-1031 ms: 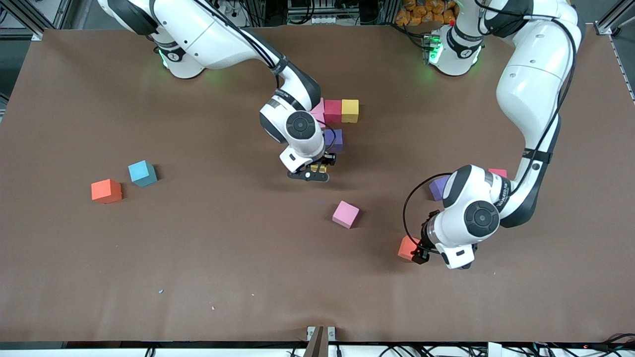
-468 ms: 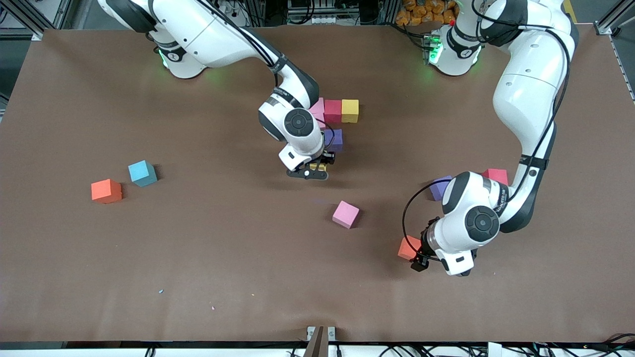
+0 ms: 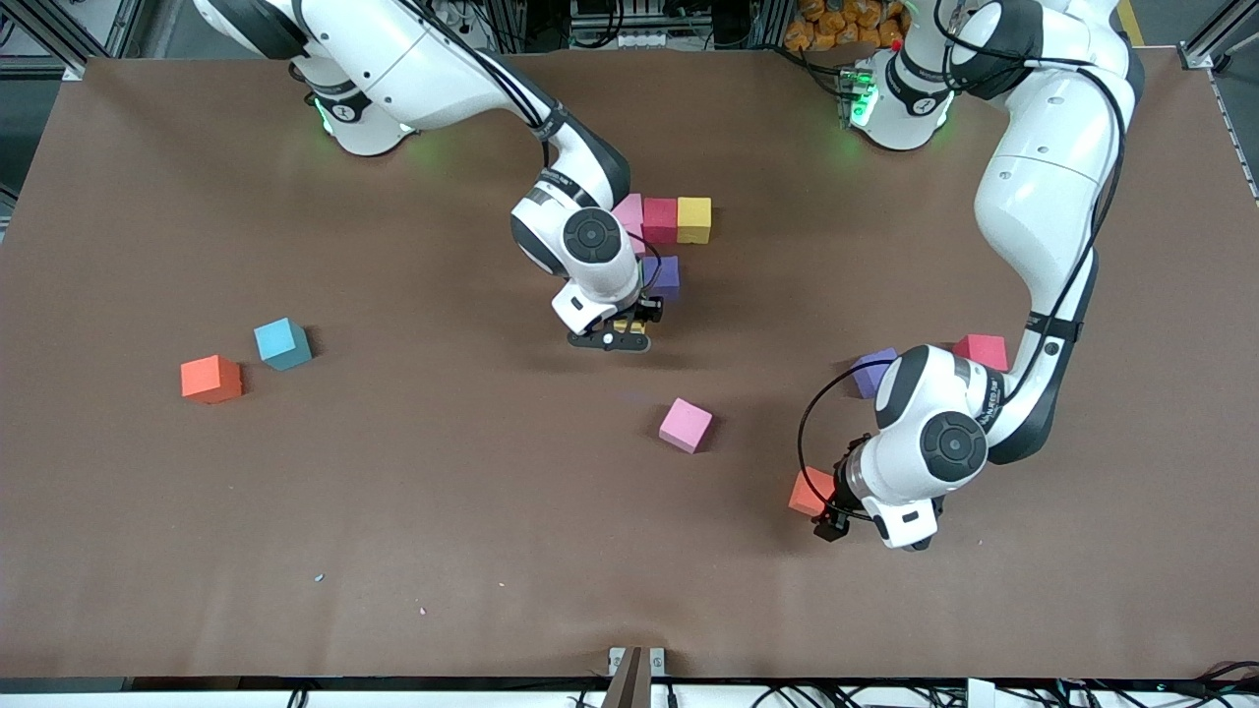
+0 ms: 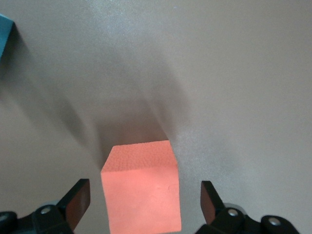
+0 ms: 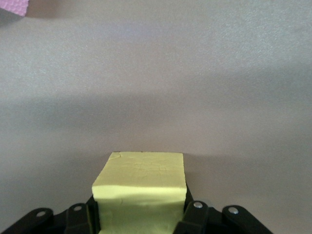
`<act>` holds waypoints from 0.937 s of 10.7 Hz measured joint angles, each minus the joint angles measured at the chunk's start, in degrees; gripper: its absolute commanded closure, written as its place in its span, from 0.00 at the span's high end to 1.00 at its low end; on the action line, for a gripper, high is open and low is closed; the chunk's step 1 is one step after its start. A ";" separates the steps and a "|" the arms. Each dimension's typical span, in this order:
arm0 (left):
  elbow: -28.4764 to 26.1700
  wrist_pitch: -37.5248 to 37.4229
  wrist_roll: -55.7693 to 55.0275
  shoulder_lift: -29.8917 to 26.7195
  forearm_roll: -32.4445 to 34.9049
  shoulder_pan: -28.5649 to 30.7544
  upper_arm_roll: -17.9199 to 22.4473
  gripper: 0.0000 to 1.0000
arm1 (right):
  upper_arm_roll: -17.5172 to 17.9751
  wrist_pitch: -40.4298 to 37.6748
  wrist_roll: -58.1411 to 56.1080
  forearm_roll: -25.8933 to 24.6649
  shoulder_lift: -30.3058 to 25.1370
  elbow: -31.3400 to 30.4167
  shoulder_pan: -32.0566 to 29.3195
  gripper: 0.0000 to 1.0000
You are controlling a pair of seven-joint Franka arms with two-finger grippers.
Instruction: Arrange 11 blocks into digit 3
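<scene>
**Two arms, two blocks: one carried, one about to be picked**

The table (image 3: 393, 551) holds a started digit at upper centre of the front view. It is a row (image 3: 660, 218) of pink, red and yellow cubes that touch, with a purple cube (image 3: 667, 275) just below it in the frame.

The right arm reaches in from the top of the frame. The right gripper (image 3: 629, 329) is over the table just beside the purple cube, pinching a yellow block (image 5: 139, 187), probably because the next cell of the figure lies there.

The left arm bends down toward the lower frame. The left gripper (image 3: 836, 501) has its fingers (image 4: 78, 200) spread on either side of an orange block (image 4: 141, 190) without touching it, which looks like the set-up for a grasp.

The loose cubes lie apart:
- a pink block (image 3: 686, 425) at mid-frame
- purple (image 3: 870, 372) and red (image 3: 982, 350) blocks beside the left arm
- orange (image 3: 210, 379) and blue (image 3: 282, 343) blocks toward the right arm's end

The front view hides both grips under the wrists. Only the wrist views show the yellow block clamped and the gaps beside the orange one. Only the front view shows the digit.
</scene>
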 measured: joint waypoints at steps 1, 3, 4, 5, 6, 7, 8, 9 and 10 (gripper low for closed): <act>0.00 0.53 0.07 0.35 0.00 0.00 0.05 1.00 | 0.00 0.27 0.00 -0.04 -0.09 -0.22 0.00 0.00; 0.01 1.02 0.08 0.86 0.00 -0.03 0.05 1.00 | -0.01 0.36 0.00 -0.05 -0.10 -0.28 0.00 0.25; 0.00 1.25 0.08 1.21 0.00 -0.05 0.06 1.00 | -0.01 0.39 0.00 -0.05 -0.11 -0.30 0.00 0.37; 0.00 1.47 0.08 1.58 0.00 -0.07 0.07 0.86 | -0.01 0.44 0.00 -0.05 -0.11 -0.32 0.00 0.44; 0.00 1.54 0.08 1.89 0.00 -0.09 0.10 0.63 | -0.02 0.48 0.01 -0.05 -0.12 -0.35 0.00 0.46; 0.00 1.56 0.08 2.09 0.00 -0.09 0.12 0.29 | -0.02 0.49 0.02 -0.05 -0.12 -0.36 0.00 0.60; 0.00 1.57 0.08 2.23 0.00 -0.10 0.12 0.02 | -0.02 0.50 0.04 -0.05 -0.12 -0.36 0.00 0.75; 0.03 1.56 0.08 2.21 0.00 -0.10 0.12 0.01 | -0.02 0.58 0.05 -0.05 -0.12 -0.39 0.00 0.76; 0.10 1.56 0.08 2.21 0.00 -0.11 0.12 0.00 | -0.02 0.73 0.08 -0.05 -0.10 -0.50 0.00 0.92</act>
